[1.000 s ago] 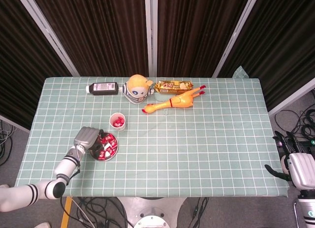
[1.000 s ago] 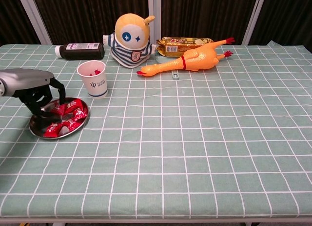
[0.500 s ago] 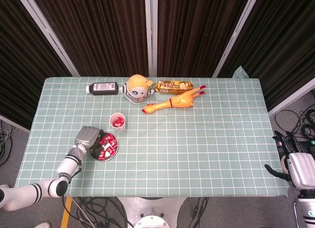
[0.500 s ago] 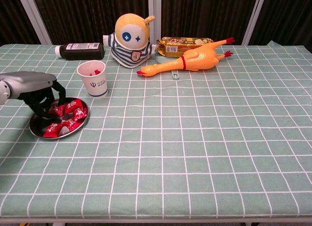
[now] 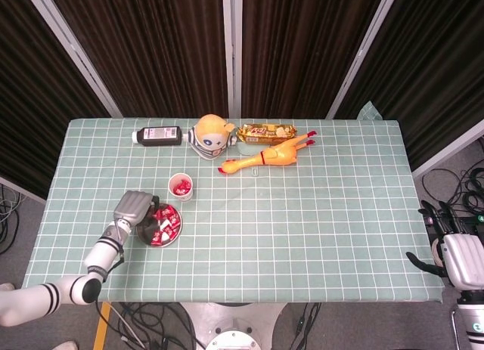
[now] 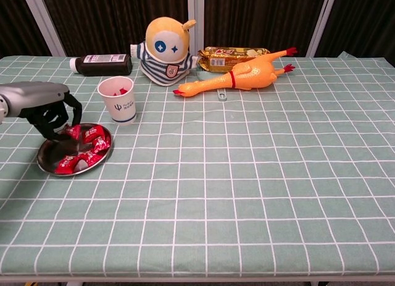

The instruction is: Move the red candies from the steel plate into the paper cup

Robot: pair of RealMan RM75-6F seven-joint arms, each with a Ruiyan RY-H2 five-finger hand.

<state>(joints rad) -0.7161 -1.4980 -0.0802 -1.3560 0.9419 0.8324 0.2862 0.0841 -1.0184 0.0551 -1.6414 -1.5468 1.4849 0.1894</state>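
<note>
A steel plate [image 5: 173, 232] [image 6: 47, 166] sits near the table's front left, holding several red candies [image 5: 165, 223] [image 6: 92, 144]. Just behind it stands a white paper cup [image 5: 181, 187] [image 6: 118, 100] with red candies inside. My left hand [image 5: 133, 211] [image 6: 44, 107] hovers over the plate's left side with its dark fingers curled down onto a candy at the plate's back edge. Whether a candy is pinched between them does not show. My right hand [image 5: 454, 252] hangs off the table's right edge, fingers apart and holding nothing.
Along the back stand a dark bottle [image 5: 159, 135] [image 6: 102, 64] lying on its side, a yellow doll [image 5: 209, 136] [image 6: 165, 51], a gold snack pack [image 5: 266, 131] [image 6: 234, 55] and a rubber chicken [image 5: 268, 156] [image 6: 244, 76].
My left hand has risen slightly above the plate and shifted a little toward its back edge. The right hand has stayed still.
</note>
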